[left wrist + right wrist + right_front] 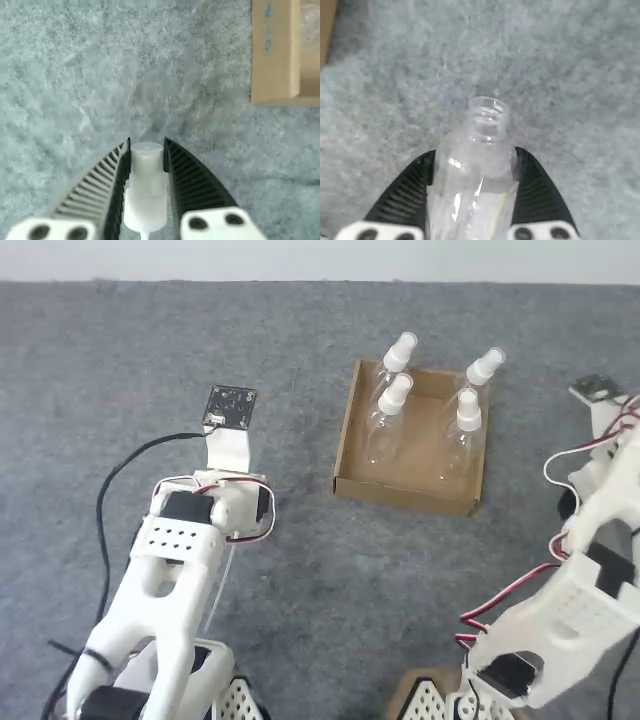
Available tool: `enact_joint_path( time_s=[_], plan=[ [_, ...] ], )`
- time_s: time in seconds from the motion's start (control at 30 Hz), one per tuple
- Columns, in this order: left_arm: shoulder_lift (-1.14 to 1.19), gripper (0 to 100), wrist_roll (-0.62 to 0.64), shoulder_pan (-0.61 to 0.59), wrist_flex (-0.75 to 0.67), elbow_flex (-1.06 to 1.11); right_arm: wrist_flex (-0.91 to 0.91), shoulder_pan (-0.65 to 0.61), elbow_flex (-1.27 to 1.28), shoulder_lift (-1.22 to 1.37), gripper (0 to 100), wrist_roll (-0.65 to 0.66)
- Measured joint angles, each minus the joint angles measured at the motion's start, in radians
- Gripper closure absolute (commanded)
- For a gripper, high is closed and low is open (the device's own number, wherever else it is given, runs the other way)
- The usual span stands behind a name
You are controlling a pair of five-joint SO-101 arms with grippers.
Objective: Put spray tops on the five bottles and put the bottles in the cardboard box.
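Note:
My left gripper [146,145] is shut on a white spray top [146,185], held above the grey carpet. The top's thin dip tube [222,590] hangs beside the left arm [175,570] in the high view. My right gripper [476,155] is shut on a clear bottle [487,125] whose threaded neck is open and bare. The right arm [590,570] stands at the table's right edge. The cardboard box [405,495] sits in the middle at the back and holds several clear bottles [385,425] with white spray tops on.
Grey carpet covers the table. A corner of the box [275,50] lies ahead of the left gripper, and a sliver of its edge [326,30] shows in the right wrist view. A black cable [110,490] runs along the left arm.

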Motion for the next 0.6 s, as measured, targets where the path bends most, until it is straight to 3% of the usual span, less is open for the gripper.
enact_joint_path(
  time_s=[0.27, 0.43, 0.6],
  plan=[
    [0.0, 99, 0.0, -0.005, 0.089, -0.152, 0.087, -0.157, 0.035, -0.362, 99.2, -0.161],
    [-0.008, 99, 0.0, -0.011, 0.173, -0.269, 0.089, -0.365, 0.209, -0.637, 99.2, -0.285],
    [-0.152, 99, 0.0, -0.092, 0.196, -0.341, 0.089, -0.629, 0.35, -0.887, 99.2, -0.414]
  ],
)
